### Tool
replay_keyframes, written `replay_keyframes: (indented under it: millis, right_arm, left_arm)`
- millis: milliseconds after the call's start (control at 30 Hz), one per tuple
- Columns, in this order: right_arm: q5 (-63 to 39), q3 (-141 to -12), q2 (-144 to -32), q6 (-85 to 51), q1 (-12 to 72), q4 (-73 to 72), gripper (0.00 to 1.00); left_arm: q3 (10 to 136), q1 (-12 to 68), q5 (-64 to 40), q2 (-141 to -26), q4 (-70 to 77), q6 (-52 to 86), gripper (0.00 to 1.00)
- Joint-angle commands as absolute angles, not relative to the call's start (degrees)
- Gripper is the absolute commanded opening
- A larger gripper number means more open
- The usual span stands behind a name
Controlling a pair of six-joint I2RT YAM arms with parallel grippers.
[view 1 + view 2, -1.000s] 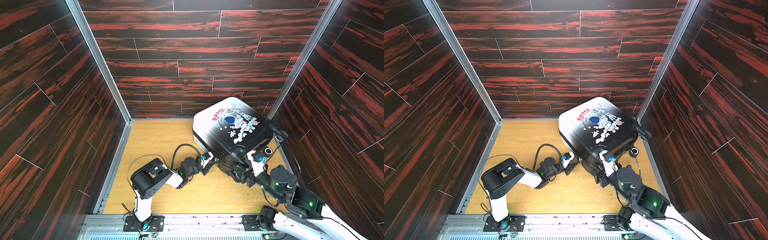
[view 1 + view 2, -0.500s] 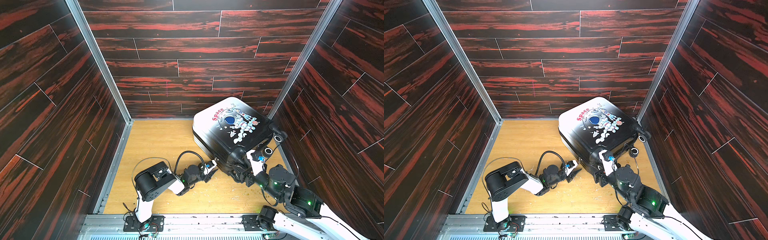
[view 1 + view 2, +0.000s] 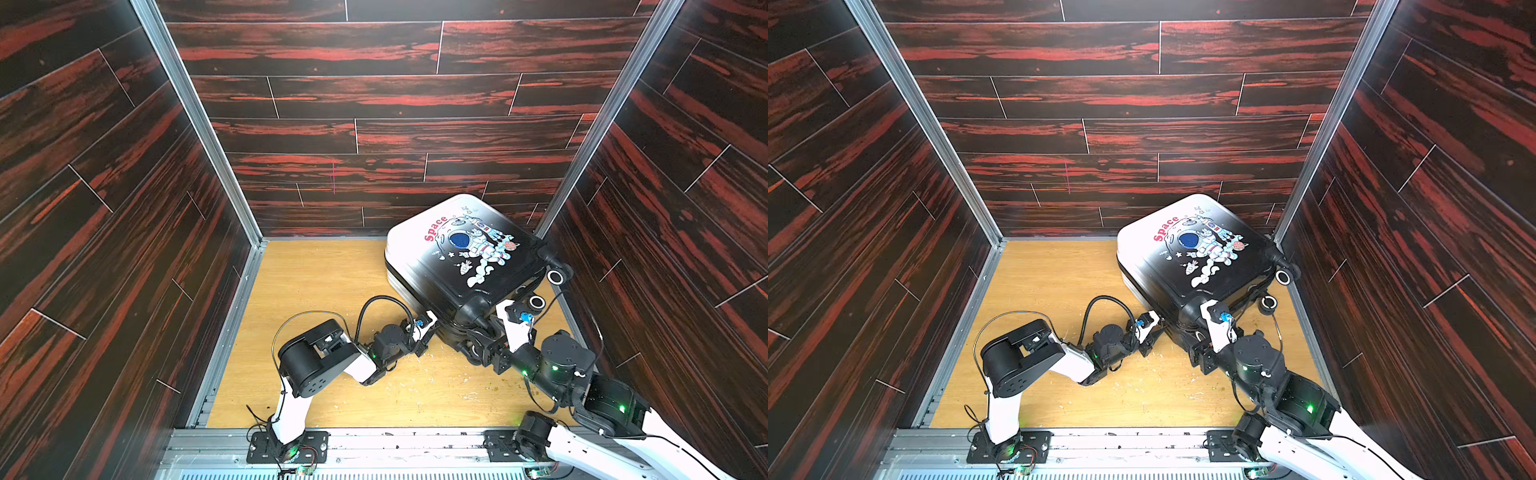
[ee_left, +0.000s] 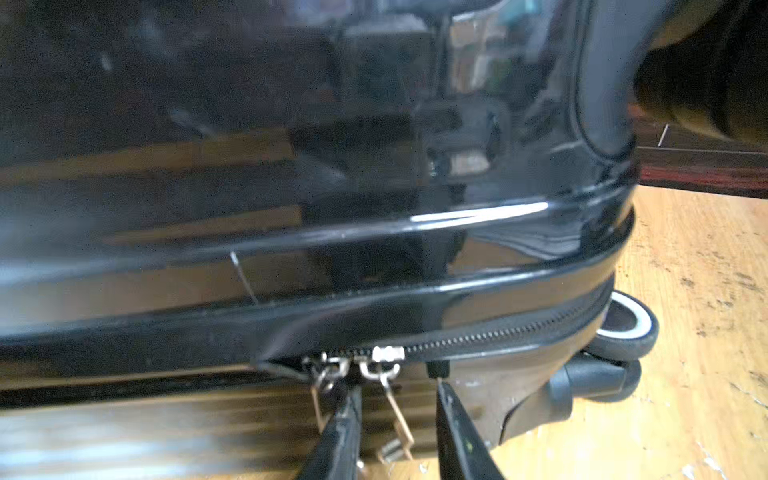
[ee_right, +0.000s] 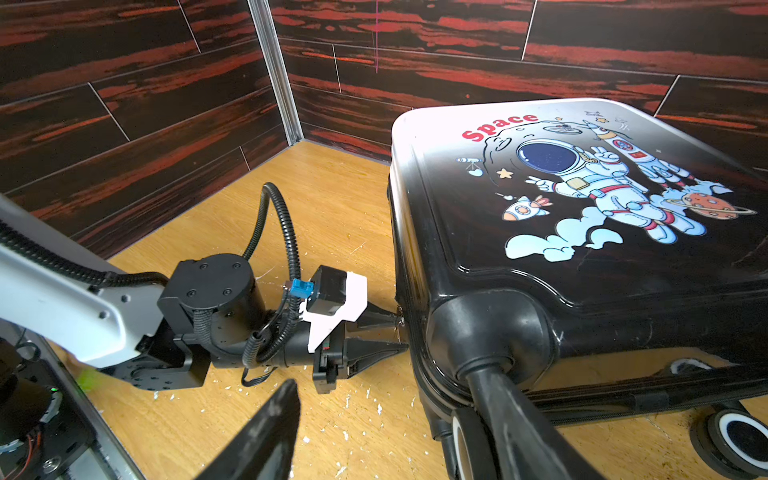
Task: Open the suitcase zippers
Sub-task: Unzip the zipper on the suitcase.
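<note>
The suitcase (image 3: 461, 266) lies flat, astronaut print up, in the far right corner of the table (image 3: 324, 282), its wheels (image 3: 555, 276) toward the right edge. The left end effector (image 4: 397, 388) sits low at the case's near side against the zippers (image 4: 498, 332), its fingers (image 4: 340, 432) a little apart with one metal pull (image 4: 395, 411) hanging between them, unpinched. The right end effector (image 5: 386, 376) gapes wide at the case's near corner, one finger along the black wheel housing (image 5: 490, 332), the other free above the table.
</note>
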State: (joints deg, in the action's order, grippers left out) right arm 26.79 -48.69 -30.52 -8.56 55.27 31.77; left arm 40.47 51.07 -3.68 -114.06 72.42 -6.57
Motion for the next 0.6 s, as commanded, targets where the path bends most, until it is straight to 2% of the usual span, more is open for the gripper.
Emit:
replay_keyframes:
  millis: [0, 200, 367, 433, 567]
  right_arm:
    - [28.02, -48.03, -29.74, -9.40, 55.28, 32.09, 0.74]
    - [29.84, -48.25, -29.31, -10.65, 55.28, 33.67, 0.73]
    - [36.64, -49.83, -31.79, -13.88, 55.28, 37.95, 0.74]
    - [40.03, -51.57, -34.33, -16.62, 55.28, 40.87, 0.79]
    - [42.51, -56.24, -40.81, -19.85, 54.11, 45.70, 0.88]
  left_arm:
    - [42.51, 50.88, -3.28, -115.01, 73.86, -5.64, 0.30]
    - [44.74, 50.98, -0.94, -116.76, 72.45, -5.39, 0.26]
    - [45.78, 50.94, 0.36, -117.12, 71.63, -6.13, 0.12]
    - [45.69, 50.92, 0.34, -116.61, 70.91, -6.49, 0.02]
    - [45.48, 50.91, 0.67, -116.50, 70.55, -6.88, 0.00]
